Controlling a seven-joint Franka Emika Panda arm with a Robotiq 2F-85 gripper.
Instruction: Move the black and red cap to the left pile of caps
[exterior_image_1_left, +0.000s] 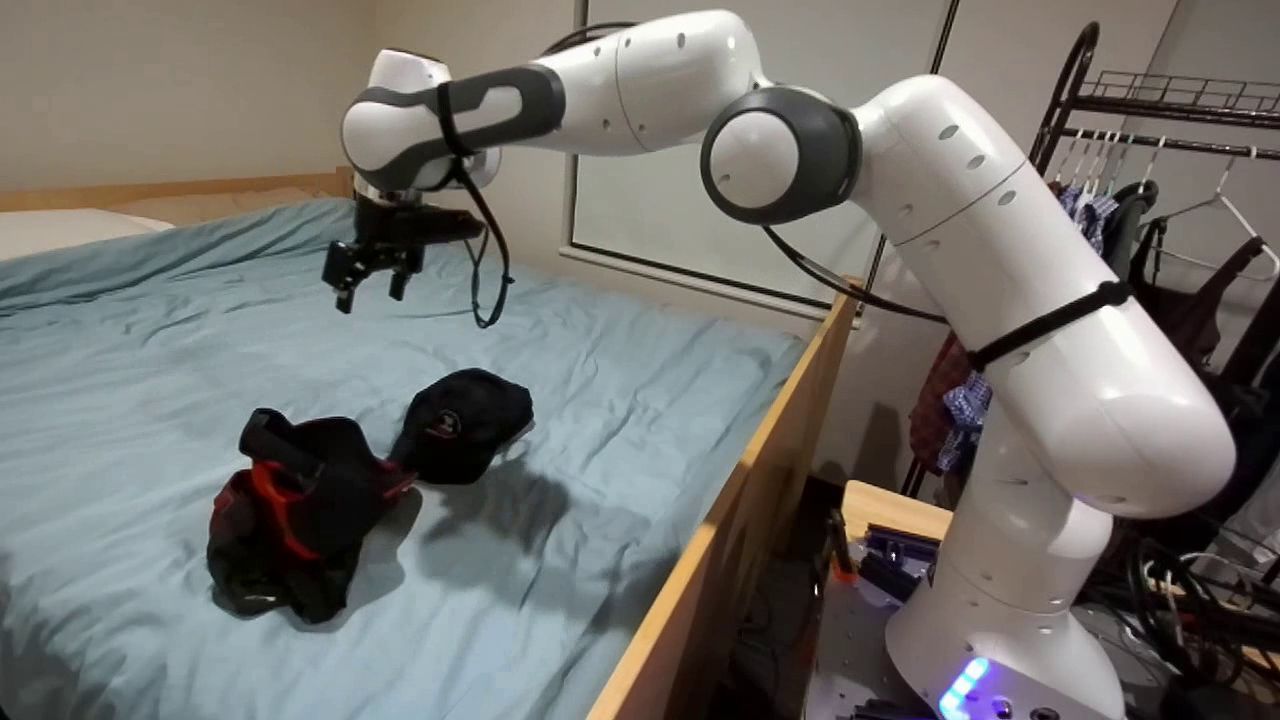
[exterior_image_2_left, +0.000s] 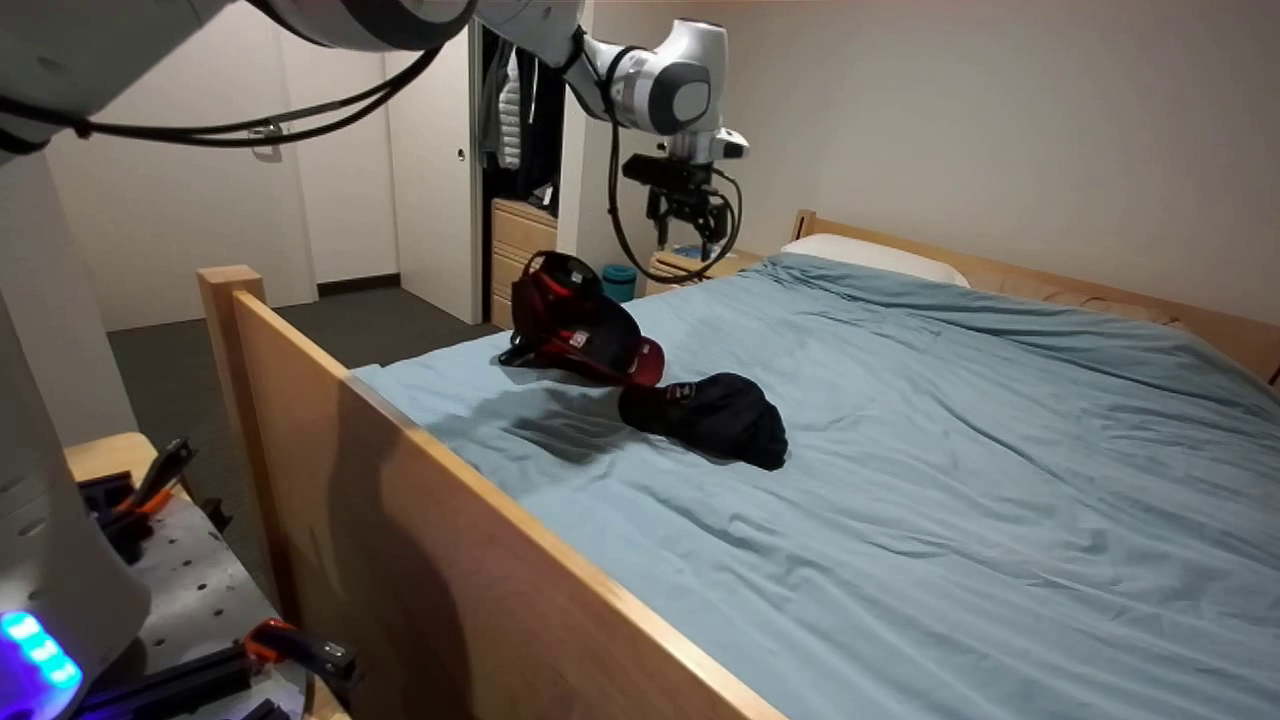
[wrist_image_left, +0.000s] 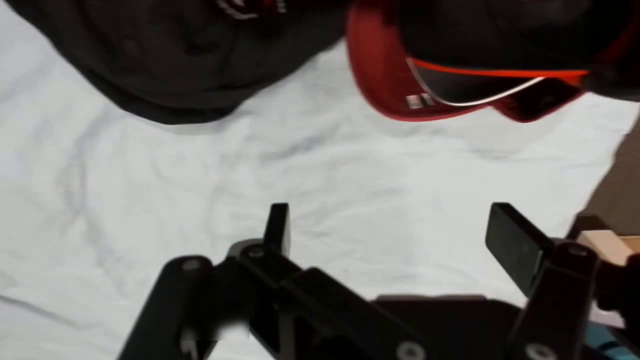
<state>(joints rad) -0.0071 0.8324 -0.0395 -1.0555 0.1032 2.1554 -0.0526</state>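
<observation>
The pile of caps (exterior_image_1_left: 335, 500) is a rumpled heap of dark caps with red parts on the bed; it also shows in an exterior view (exterior_image_2_left: 590, 325) and at the top right of the wrist view (wrist_image_left: 490, 40). A dark red brim (wrist_image_left: 377, 75) sticks out of it. The black and red cap cannot be told apart from the heap; no separate cap with a red crown shows. A black cap (exterior_image_1_left: 465, 425) lies beside the heap, near the red brim (exterior_image_2_left: 648, 362). My gripper (exterior_image_1_left: 372, 290) is open and empty, high above the bed and apart from the caps.
The bed (exterior_image_1_left: 600, 400) has a rumpled blue sheet. A wooden footboard (exterior_image_2_left: 520, 560) stands between the bed and the robot base. A pillow (exterior_image_2_left: 870, 258) lies at the head end. A bedside cabinet (exterior_image_2_left: 735, 262) and a blue bin (exterior_image_2_left: 619, 283) stand beyond the bed.
</observation>
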